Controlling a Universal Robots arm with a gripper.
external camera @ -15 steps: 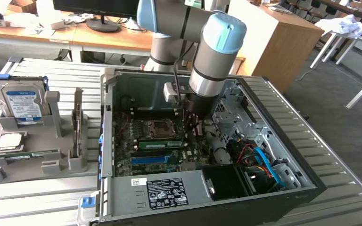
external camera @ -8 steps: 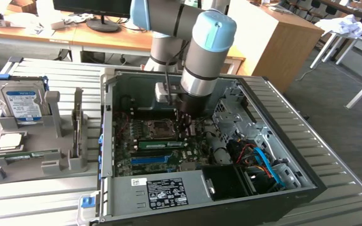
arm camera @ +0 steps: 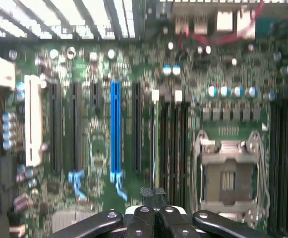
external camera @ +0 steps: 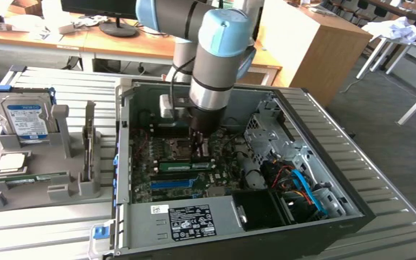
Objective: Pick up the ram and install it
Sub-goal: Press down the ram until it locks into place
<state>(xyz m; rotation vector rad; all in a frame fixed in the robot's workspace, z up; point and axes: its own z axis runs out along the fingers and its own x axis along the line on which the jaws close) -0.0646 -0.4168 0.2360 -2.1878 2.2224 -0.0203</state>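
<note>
Slatted grey metal is forming the worktop (external camera: pixel 41 227), and an open desktop computer case (external camera: pixel 352 206) is lying on it with its motherboard (external camera: pixel 147 181) facing up. Office desks and a monitor are standing in the background. Beside the case, on the exterior view's left, a grey parts holder (external camera: pixel 38 184) is carrying a silver hard drive (external camera: pixel 26 120) with a blue and white label.

A grey and blue Universal Robots arm (external camera: pixel 219 59) is reaching straight down into the case. Its claw (external camera: pixel 201 145) is closed, with the black fingers pressed together, low over the motherboard. The ram (external camera: pixel 186 165), a thin green stick with a white sticker, is lying along the memory slots directly under the claw, apparently already in a slot.

In the wrist view the closed claw (arm camera: pixel 153 206) is hovering by the row of black memory slots (arm camera: pixel 171 144), between the long blue slot (arm camera: pixel 115 131) and the empty processor socket (arm camera: pixel 228 173).

Judging from this, the installing step is under way, with the closed fingertips seemingly pressing the stick home. Whether it is fully seated cannot be told.
</note>
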